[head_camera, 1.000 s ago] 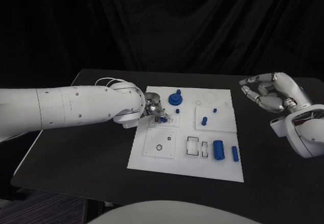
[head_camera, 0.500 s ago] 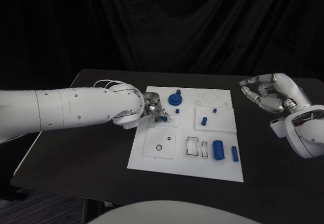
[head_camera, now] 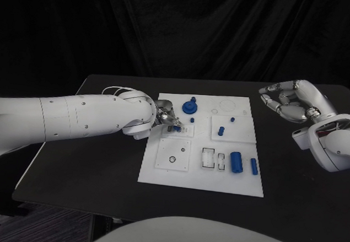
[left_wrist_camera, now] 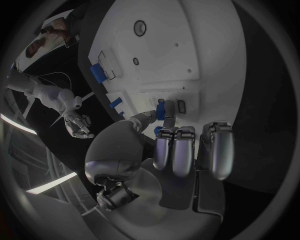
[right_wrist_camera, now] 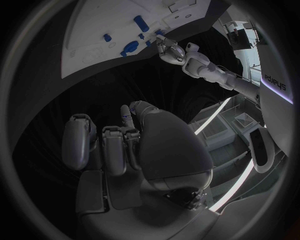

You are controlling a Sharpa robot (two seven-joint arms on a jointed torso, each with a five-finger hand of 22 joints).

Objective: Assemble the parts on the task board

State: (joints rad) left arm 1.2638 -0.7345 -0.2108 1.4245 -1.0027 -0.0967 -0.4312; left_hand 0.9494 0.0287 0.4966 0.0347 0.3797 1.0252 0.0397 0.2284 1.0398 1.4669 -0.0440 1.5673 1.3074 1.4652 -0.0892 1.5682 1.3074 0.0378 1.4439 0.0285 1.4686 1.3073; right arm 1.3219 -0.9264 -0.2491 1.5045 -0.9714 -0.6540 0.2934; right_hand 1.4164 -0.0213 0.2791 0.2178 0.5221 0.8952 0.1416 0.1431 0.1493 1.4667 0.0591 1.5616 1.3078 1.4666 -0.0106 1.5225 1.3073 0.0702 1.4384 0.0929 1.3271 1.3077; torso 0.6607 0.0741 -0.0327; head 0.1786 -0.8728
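Note:
The white task board lies mid-table. My left hand reaches over the board's left side and pinches a small blue part between thumb and a finger, right at a small plate there; the same part shows against the board in the left wrist view. My right hand hovers off the board's far right corner with its fingers curled. In the right wrist view nothing stands between its thumb and fingers.
On the board are a round blue piece, a small peg, two pegs on the right plate, a thick cylinder and a slim one. Black table surrounds the board.

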